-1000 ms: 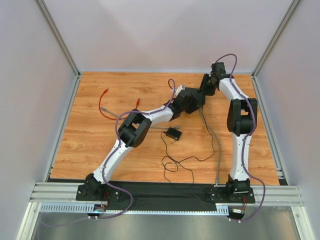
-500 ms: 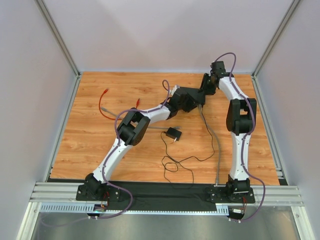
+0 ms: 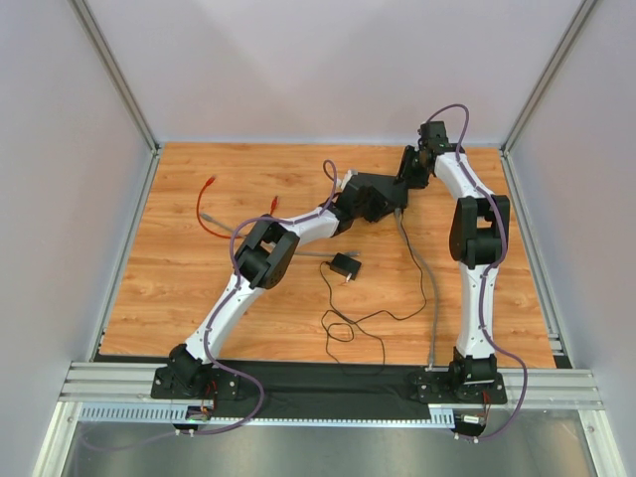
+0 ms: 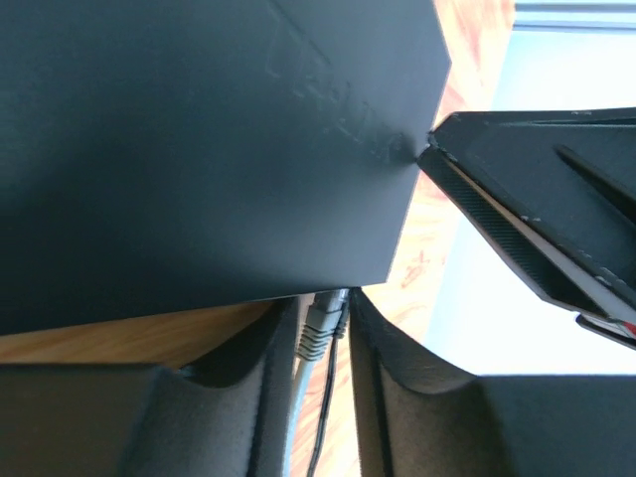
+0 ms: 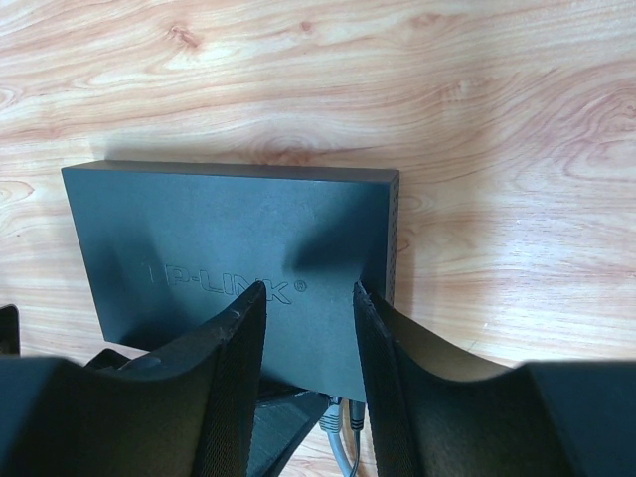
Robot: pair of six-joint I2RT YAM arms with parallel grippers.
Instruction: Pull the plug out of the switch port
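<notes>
Two slim arms in white and black, strung with purple cable.
Left arm (image 3: 224, 308) and right arm (image 3: 479, 298) alike: rounded white shells for the long links, bulky black housings at the joints, a squat black base (image 3: 187, 378) at the end farthest from each pincer. Trailed by a thin purple cable (image 3: 260, 397), arching free just behind the pincer, hugging the white links, bulging out again beside the base. Left pincer (image 4: 323, 343) and right pincer (image 5: 308, 308) matte black throughout: two broad fingers (image 5: 224, 388) each, inner faces flat and straight, narrowing toward the tips.
</notes>
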